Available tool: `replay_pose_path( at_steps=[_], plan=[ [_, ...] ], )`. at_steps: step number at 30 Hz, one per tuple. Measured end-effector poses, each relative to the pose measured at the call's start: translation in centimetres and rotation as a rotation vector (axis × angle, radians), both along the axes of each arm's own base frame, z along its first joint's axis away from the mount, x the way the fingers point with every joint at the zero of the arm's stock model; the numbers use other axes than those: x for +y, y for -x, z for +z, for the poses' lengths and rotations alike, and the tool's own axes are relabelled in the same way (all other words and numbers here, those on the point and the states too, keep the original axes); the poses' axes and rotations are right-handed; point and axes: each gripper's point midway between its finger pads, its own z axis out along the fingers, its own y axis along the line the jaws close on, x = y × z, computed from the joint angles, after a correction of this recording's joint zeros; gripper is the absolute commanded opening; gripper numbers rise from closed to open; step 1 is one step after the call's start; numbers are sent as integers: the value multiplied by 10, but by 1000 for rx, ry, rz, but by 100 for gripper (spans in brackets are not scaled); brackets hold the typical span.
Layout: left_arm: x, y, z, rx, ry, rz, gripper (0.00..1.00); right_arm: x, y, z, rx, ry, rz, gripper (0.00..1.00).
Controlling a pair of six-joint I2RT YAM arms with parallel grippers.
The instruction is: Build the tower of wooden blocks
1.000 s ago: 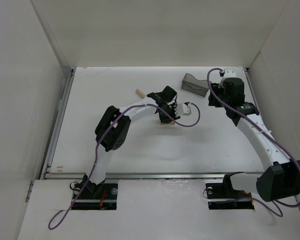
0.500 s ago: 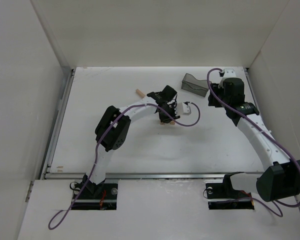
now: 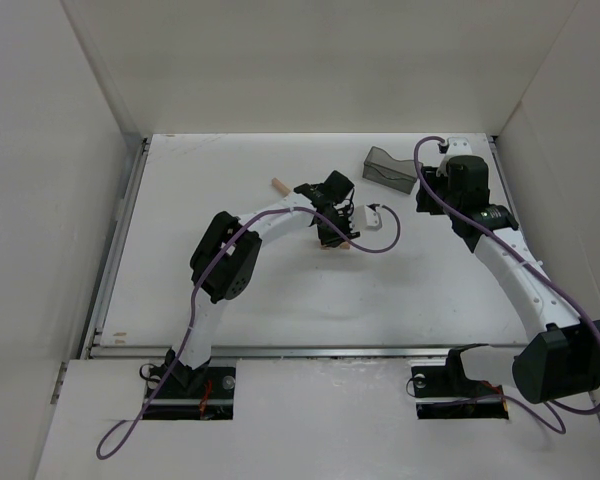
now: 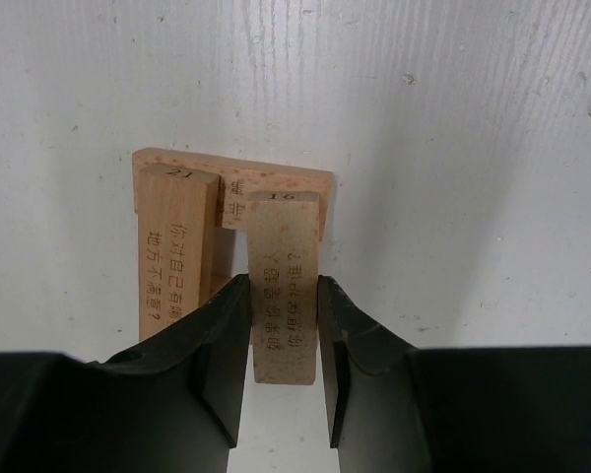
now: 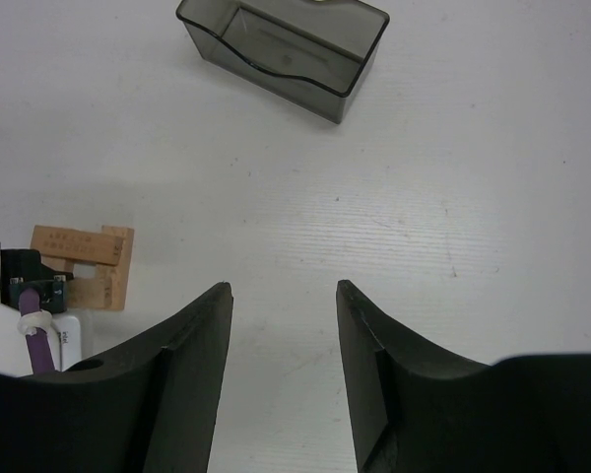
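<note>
Tan wood makes up the tower [image 4: 234, 182], which sits mid-surface. In the left wrist view, two blocks lie crosswise on the white surface [image 4: 473, 148] and two more rest across them, side by side with a gap between them. The left fingers [image 4: 231, 330] are closed against both long sides of the right-hand one, the held block [image 4: 284, 232] (printed lettering runs along its top). From above, that arm's wrist hides nearly all of the tower. Only the top view shows a loose block [image 3: 278, 185], lying a short way behind the tower and to its left. The right fingers [image 5: 202, 335] are spread with only bare surface between them. Their camera sees the grey plastic bin [image 5: 286, 49] ahead and the tower off to the left.
</note>
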Motion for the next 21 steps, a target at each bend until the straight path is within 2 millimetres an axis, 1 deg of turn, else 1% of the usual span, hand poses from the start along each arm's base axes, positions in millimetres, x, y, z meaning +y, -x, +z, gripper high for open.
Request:
replay_pose_path(
  at_steps=[21],
  plan=[
    [-1, -1, 1, -13, 1, -30, 27, 2, 0, 0, 0, -5, 8, 52]
  ],
)
